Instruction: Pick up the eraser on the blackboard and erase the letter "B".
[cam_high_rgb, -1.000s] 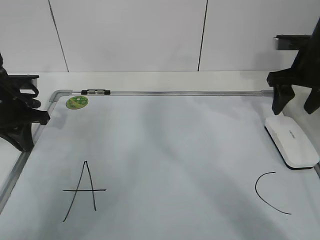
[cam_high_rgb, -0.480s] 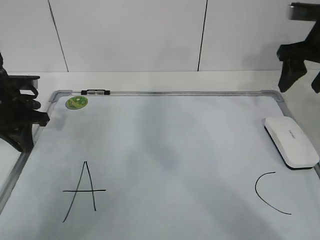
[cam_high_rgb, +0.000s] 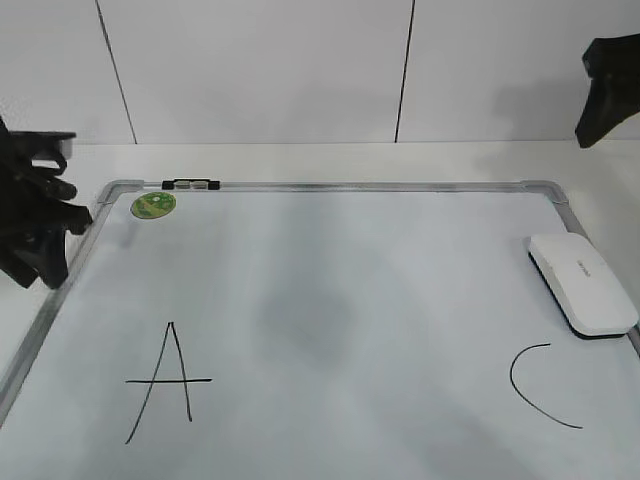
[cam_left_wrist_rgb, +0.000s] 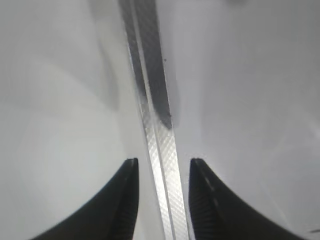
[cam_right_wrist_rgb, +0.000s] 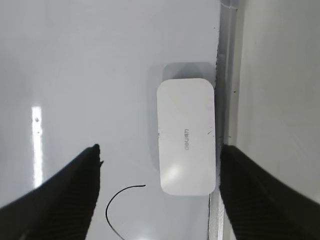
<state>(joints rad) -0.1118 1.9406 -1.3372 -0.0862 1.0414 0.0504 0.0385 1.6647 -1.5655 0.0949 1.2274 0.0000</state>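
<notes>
- While lying flat on the blackboard (cam_high_rgb: 330, 290), sits just beside the right frame rail (cam_right_wrist_rgb: 223, 100), long side parallel to it: white eraser (cam_high_rgb: 583, 284), grey lettering facing up, thin dark underside showing at its near end.
- Touched by neither gripper.
- Right gripper (cam_right_wrist_rgb: 160, 148): spread wide, holding nothing, raised well above the board; from the right wrist view, looks straight down on the eraser, one finger to each side of it and apart from it.
- In the exterior view, appears only as a dark shape at the upper right corner, high over the table.
- Left gripper (cam_left_wrist_rgb: 162, 162): parted by a modest gap, pinching nothing; straddles the left frame rail (cam_left_wrist_rgb: 159, 150), with no contact that can be made out.
- Seen from outside, hangs at the board's left edge near the rounded corner.
- Drawn on the board in thin black line: "A" (cam_high_rgb: 170, 382) at lower left, "C" (cam_high_rgb: 535, 387) at lower right, just in front of the eraser.
- Between the two letters, plain pale surface.
- At the far left corner, round green sticker (cam_high_rgb: 154, 205); just above it on the top rail, small black-and-silver clip (cam_high_rgb: 190, 184).
</notes>
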